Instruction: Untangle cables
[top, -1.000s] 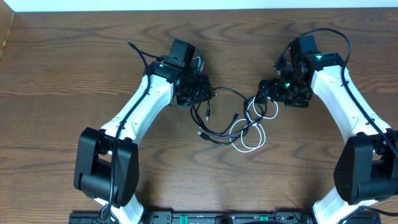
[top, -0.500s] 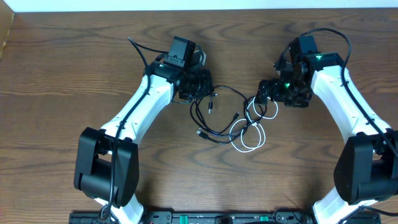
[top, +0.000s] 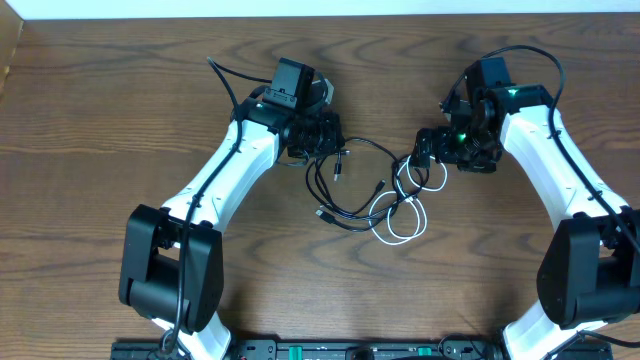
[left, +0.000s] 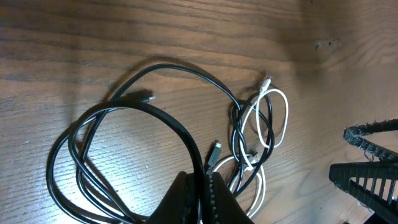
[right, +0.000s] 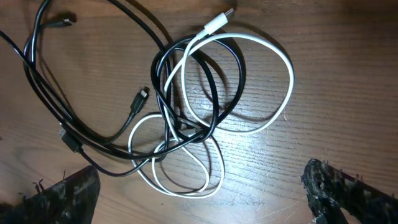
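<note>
**Cables not yet parted: one claw on a black cord, the other open above the knot**

We find the three cords, two black and one white, lying together at the middle of the table (top: 100, 100), between the arms. In the overhead view the black cables spread their loops toward 9 o'clock of the bundle. The white cable (top: 405, 225) coils toward 4 o'clock. The right wrist view shows them crossing where the white loops thread through a black loop, with the white plug lying free at 12 o'clock of that picture.

The left gripper (top: 318, 135) sits at 10 o'clock of the bundle. In its wrist view the jaws are closed, and a thick run of black cord passes straight into the closed tips, so we record it as gripping a black cable. The right gripper (top: 425, 150) stands at 2 o'clock of the bundle. Its fingers are spread wide to either side of the white coils and hold nothing.

In our judgement the step in hand is securing one cord in each claw, and it is half done. The next move calls for the right claw to descend and close on white cord only, best on the outer loop toward 3 o'clock, well apart from any black strand. The arms would then draw apart toward 9 and 3 o'clock. The risk is that a pinched black strand would tighten the crossing.
</note>
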